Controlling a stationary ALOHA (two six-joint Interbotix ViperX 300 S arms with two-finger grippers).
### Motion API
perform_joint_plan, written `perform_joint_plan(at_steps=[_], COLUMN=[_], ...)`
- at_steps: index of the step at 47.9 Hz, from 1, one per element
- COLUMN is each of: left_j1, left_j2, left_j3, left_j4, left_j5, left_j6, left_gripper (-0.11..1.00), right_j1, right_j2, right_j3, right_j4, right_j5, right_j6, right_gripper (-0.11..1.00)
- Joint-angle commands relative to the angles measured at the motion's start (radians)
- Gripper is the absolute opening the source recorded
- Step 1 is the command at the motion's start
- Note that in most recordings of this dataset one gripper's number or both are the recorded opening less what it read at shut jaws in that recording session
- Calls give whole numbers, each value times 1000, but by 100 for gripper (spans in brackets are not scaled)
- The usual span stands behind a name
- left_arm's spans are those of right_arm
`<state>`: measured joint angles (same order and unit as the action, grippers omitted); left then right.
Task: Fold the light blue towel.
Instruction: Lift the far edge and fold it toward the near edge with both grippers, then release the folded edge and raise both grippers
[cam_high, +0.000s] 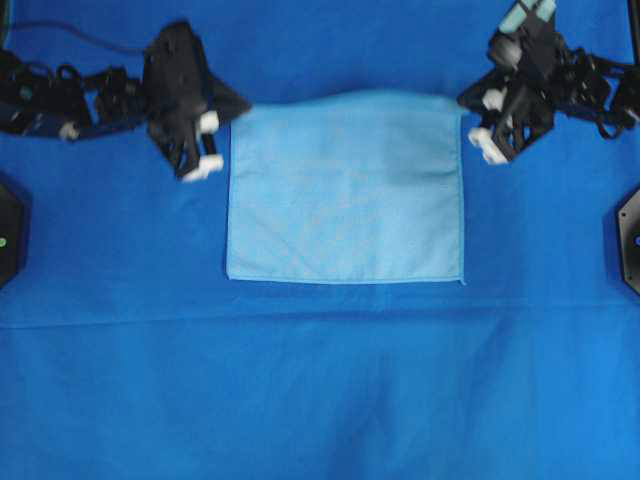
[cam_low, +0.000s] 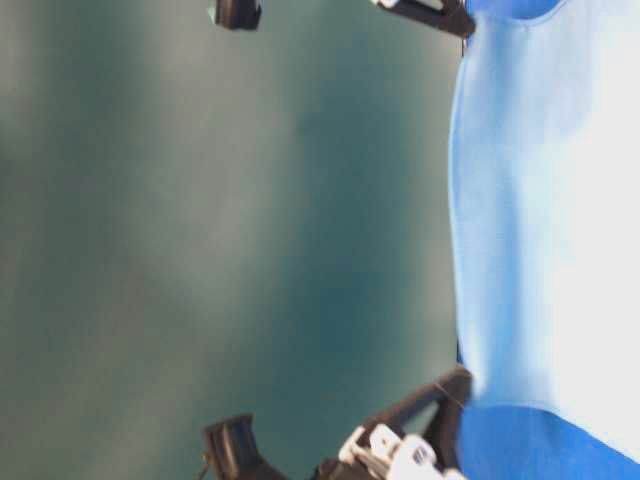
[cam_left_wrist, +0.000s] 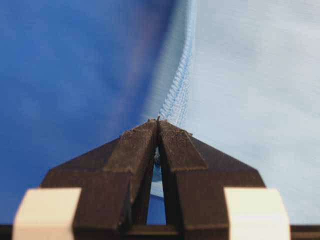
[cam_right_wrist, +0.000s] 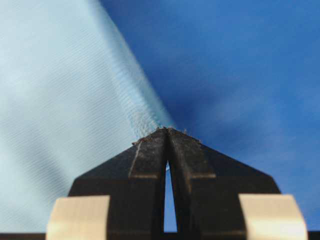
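Light blue towel (cam_high: 345, 190), both grippers' jaws pinched on its top corners

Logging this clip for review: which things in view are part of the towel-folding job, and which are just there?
Part of the job:
- light blue towel, far edge lifted
- left claw, shut on the towel's hem
- right claw, shut on the towel's edge

Just there:
- deep blue table covering
- dark fixtures at the table's sides
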<state>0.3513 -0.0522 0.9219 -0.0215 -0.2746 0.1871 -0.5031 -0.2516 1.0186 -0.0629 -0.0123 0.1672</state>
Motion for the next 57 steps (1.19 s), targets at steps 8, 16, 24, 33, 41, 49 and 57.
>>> perform_joint_plan(at_steps=[8,16,24,33,41,49,57], left_j1=[-173,-301,-388,-433,-433,-436,-436], left_j2=[-38,-29,-20,-17,-9,5,5], left_j3=[40,31,28,28,26,11,11], left_j4=[-3,-5,-5,-5,-5,-5,-5], left_j5=[25,63,77,80,89,87,87], left_j6=[-44,-78,-163,-210,-212,-213,-213], left_gripper=[3,3,3,3,3,3,3], right_j1=[175,301,416,471,476,482,500], right_j2=[-74,-71,-63,-52,-43,-28,-5], right_j3=[48,49,49,46,40,28,8], right_j4=[11,11,11,11,11,11,11], right_j5=[14,69,112,129,127,123,121], right_j6=[104,193,281,327,330,331,331], right_gripper=[1,1,1,1,1,1,1])
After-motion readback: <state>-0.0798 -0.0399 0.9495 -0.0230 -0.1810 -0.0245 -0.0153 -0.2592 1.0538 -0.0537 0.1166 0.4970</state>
